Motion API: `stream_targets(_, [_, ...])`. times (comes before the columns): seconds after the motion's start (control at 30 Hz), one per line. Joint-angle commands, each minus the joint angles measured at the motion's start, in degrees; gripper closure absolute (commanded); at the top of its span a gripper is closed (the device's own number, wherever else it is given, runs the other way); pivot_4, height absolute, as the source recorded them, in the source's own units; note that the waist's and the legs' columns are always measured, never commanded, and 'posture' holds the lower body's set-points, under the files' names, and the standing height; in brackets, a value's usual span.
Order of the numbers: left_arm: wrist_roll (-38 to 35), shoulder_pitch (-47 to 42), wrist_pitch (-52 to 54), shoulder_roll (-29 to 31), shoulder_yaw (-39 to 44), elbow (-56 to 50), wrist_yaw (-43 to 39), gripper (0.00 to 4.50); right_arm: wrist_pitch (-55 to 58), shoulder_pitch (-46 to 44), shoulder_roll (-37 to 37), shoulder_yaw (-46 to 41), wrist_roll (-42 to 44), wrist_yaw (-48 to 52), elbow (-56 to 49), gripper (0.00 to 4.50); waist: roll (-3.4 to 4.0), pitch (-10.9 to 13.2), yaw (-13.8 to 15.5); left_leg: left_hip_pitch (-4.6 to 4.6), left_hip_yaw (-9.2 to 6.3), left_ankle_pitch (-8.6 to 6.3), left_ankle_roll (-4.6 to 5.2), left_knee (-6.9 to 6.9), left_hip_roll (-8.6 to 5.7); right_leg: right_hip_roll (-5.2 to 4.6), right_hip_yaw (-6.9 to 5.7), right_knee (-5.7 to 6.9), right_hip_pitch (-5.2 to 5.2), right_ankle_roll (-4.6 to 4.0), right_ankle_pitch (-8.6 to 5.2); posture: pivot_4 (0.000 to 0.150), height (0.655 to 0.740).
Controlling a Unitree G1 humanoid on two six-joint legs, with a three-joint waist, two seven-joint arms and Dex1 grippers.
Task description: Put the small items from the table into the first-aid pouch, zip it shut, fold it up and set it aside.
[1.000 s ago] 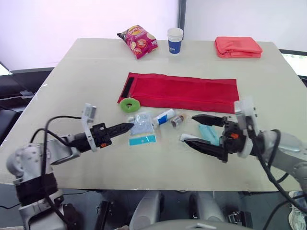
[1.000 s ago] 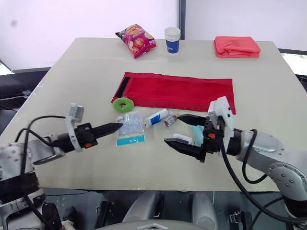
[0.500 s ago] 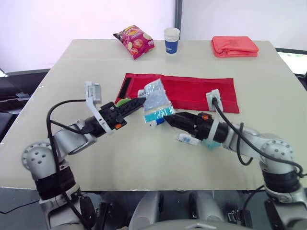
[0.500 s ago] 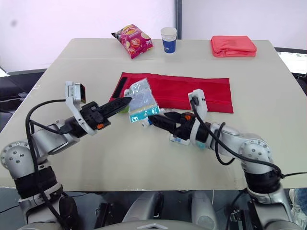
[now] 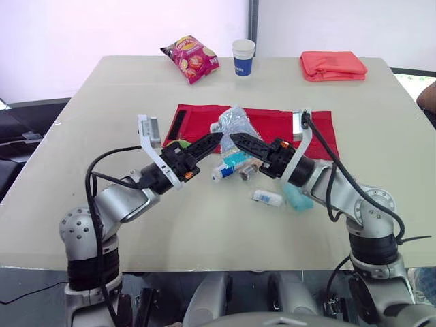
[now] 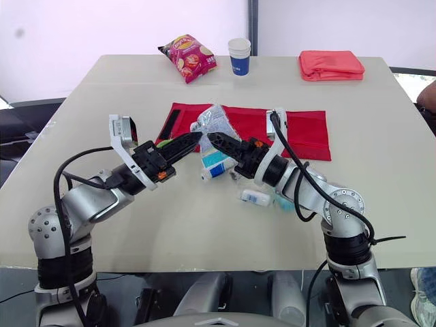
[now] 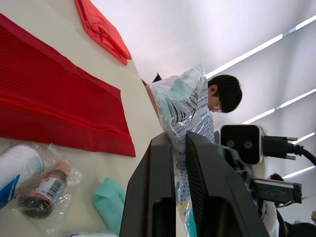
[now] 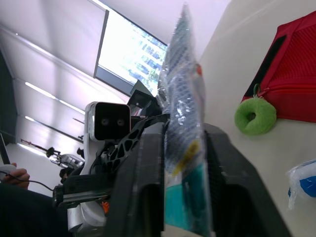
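Observation:
A clear plastic packet with a teal label hangs in the air over the near edge of the flat red pouch. My left gripper is shut on it from the left, and the left wrist view shows the packet pinched between the fingers. My right gripper meets it from the right, and its fingers are closing on the same packet. On the table below lie a white and blue tube, a small bottle, a small white tube and a teal packet.
A green ring lies at the pouch's left end. At the far edge stand a crisp bag, a paper cup and a folded red cloth. A person stands beyond the table.
My left gripper lifted the clear packet off the table and carried it toward the pouch. My right gripper swung in from the right and is closing on the same packet.

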Motion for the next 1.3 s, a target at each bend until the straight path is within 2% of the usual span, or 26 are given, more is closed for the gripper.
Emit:
stream_targets(0.03, [-1.05, 0.00, -2.06, 1.71, -0.92, -2.16, -1.48, 4.50, -0.71, -1.40, 0.22, -0.83, 1.78, -0.10, -1.82, 4.44, 0.00, 0.00, 0.00, 0.00, 0.00, 0.00, 0.00, 0.00, 0.00, 0.00, 0.00, 0.00, 0.00, 0.00, 0.00, 0.150, 0.7400])
stream_targets(0.1, [-0.03, -0.08, -2.41, 2.70, -1.33, -2.37, -2.52, 4.50, -0.71, -1.22, -0.03, -0.90, 2.13, -0.35, -1.98, 4.44, 0.00, 0.00, -0.03, 0.00, 0.00, 0.00, 0.00, 0.00, 0.00, 0.01, 0.00, 0.00, 0.00, 0.00, 0.00, 0.150, 0.7400])
stream_targets(0.2, [6.13, 0.76, -0.15, 7.10, -1.53, -4.11, -7.35, 4.50, -0.72, -0.83, -0.67, -1.17, 2.88, -1.15, -2.14, 4.44, 0.00, 0.01, -0.10, 0.00, 0.00, 0.00, 0.01, -0.02, 0.01, 0.03, 0.00, -0.01, 0.00, 0.00, -0.01, 0.150, 0.7400])
stream_targets(0.27, [9.93, 1.02, 0.13, 10.68, -0.84, -3.99, -9.96, 3.56, -0.54, -0.66, -1.38, -1.28, 3.50, -1.88, -2.40, 4.44, 0.10, 0.04, -0.25, -0.01, 0.01, 0.00, 0.01, -0.07, 0.02, 0.08, 0.01, -0.03, -0.02, -0.01, -0.01, 0.150, 0.7400])
stream_targets(0.3, [11.34, 0.89, 0.39, 12.64, -0.25, -3.40, -12.01, 3.31, -0.39, -0.54, -1.79, -1.41, 3.80, -2.05, -2.48, 4.44, 0.11, 0.04, -0.24, 0.00, 0.04, 0.00, 0.01, -0.09, 0.01, 0.09, 0.03, -0.02, -0.03, -0.02, -0.01, 0.150, 0.7400])
stream_targets(0.4, [16.10, 1.28, 1.62, 18.17, 1.01, -1.69, -18.98, 1.87, -0.11, 0.30, -3.45, -1.71, 4.28, -2.60, -2.57, 4.44, 0.14, 0.07, -0.46, 0.01, 0.03, -0.01, 0.02, -0.10, 0.04, 0.14, 0.02, -0.03, -0.04, -0.02, -0.02, 0.150, 0.7400])
stream_targets(0.53, [35.57, 1.30, -2.07, 30.65, -0.81, 3.65, -37.60, 0.04, 0.73, 3.22, -7.63, -2.80, 4.76, -2.07, -2.76, 4.44, 0.25, 0.15, -0.80, 0.00, 0.01, -0.03, 0.06, -0.17, 0.03, 0.19, -0.02, -0.07, -0.04, -0.04, -0.03, 0.150, 0.7400])
stream_targets(0.6, [49.62, -1.12, -9.64, 35.02, -7.21, 9.82, -46.31, 0.00, -0.10, 3.11, -8.92, -3.39, 6.08, -2.82, -3.59, 4.44, 0.39, 0.23, -1.06, 0.02, 0.11, -0.12, 0.22, -0.24, 0.01, 0.20, 0.07, -0.08, -0.06, -0.03, -0.03, 0.150, 0.7400])
stream_targets(0.67, [61.58, -7.48, -16.17, 35.52, -14.08, 19.20, -51.90, 0.00, -0.59, 2.86, -9.83, -4.02, 6.86, -3.45, -4.31, 4.44, 0.46, 0.27, -1.06, 0.06, 0.13, -0.14, 0.27, -0.28, 0.02, 0.20, 0.07, -0.05, -0.06, -0.03, -0.04, 0.150, 0.7400])
stream_targets(0.77, [77.46, -18.24, -25.94, 32.01, -23.81, 34.82, -58.26, 0.00, -0.89, 3.46, -10.88, -4.29, 6.49, -3.44, -5.44, 4.44, 0.43, 0.29, -0.97, 0.02, 0.06, -0.14, 0.27, -0.32, 0.06, 0.27, 0.02, -0.08, -0.07, -0.03, -0.03, 0.150, 0.7400])
stream_targets(0.87, [91.28, -29.24, -36.69, 25.82, -31.68, 53.10, -62.06, 0.00, -2.04, 4.50, -10.37, -3.77, 5.17, -4.37, -7.18, 4.44, 0.34, 0.31, -0.69, -0.03, 0.09, -0.13, 0.26, -0.32, 0.00, 0.18, 0.03, -0.07, -0.12, -0.01, -0.04, 0.150, 0.7400])
stream_targets(0.97, [100.80, -39.72, -44.46, 19.25, -35.57, 71.21, -62.78, 0.00, -3.93, 5.43, -8.73, -3.04, 4.26, -6.25, -9.49, 4.44, 0.07, 0.36, -0.70, -0.23, 0.09, 0.00, 0.03, -0.25, 0.00, 0.14, 0.01, -0.10, -0.24, 0.00, -0.03, 0.150, 0.7400])
stream_targets(1.07, [109.47, -48.57, -52.35, 13.29, -39.14, 85.08, -61.65, 0.00, -5.88, 7.54, -7.70, -2.70, 3.53, -8.20, -12.96, 4.44, -0.16, 0.39, -1.26, -1.13, 0.03, 0.01, 0.03, 0.09, -0.03, 0.12, -0.03, 0.06, -1.03, 0.03, 0.00, 0.150, 0.7400])
stream_targets(1.2, [118.72, -52.76, -59.94, 10.62, -42.36, 92.94, -59.30, 0.00, -7.59, 9.10, -6.83, -1.92, 2.38, -9.87, -15.37, 4.44, -0.25, 0.44, -1.89, -1.17, 0.11, -0.01, 0.07, 0.03, -0.06, 0.01, -0.01, -0.02, -1.09, 0.04, 0.00, 0.150, 0.7400])
stream_targets(1.3, [121.65, -54.42, -62.18, 8.62, -42.33, 95.26, -60.67, 0.00, -8.90, 10.60, -6.37, -1.50, 1.28, -10.85, -17.13, 4.44, -0.25, 0.44, -1.62, -1.15, 0.08, -0.01, 0.07, 0.02, -0.02, 0.06, -0.03, 0.06, -1.12, 0.04, 0.00, 0.150, 0.7400])
